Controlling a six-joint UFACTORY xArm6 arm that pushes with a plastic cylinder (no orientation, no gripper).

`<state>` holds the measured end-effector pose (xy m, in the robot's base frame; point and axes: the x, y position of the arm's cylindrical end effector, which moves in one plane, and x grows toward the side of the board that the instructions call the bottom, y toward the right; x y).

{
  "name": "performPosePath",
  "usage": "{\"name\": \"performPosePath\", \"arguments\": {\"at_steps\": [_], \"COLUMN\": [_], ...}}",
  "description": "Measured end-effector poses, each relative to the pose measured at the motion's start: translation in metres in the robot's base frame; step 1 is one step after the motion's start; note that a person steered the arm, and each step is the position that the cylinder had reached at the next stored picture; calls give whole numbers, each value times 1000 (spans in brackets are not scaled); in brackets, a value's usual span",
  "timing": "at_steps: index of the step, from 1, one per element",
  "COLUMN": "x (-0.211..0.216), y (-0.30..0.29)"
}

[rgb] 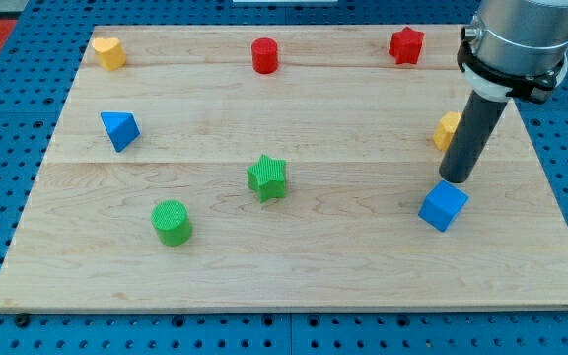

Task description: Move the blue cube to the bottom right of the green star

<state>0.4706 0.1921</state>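
The blue cube [443, 206] lies on the wooden board at the view's lower right. The green star [267, 177] lies near the board's middle, far to the left of the cube. My tip [454, 179] is at the end of the dark rod, right at the cube's upper edge, touching it or nearly so.
A yellow block [447, 129] is partly hidden behind the rod. A green cylinder [172, 222] lies lower left of the star. A blue triangular block [119, 129] is at the left. A yellow block [108, 52], a red cylinder [264, 55] and a red star [405, 45] line the top.
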Motion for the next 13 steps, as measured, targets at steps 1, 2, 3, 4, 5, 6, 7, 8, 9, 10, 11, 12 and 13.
{"name": "performPosePath", "arguments": {"at_steps": [1,2,3,4,5,6,7,8,9,10,11,12,13], "x": [28,46,39,36,8,9,31,39,35,-68,-141,-157,-128], "y": [28,38,-58,-69,-67,-78,-108,-153,-134,-153,-243,-313,-291]}}
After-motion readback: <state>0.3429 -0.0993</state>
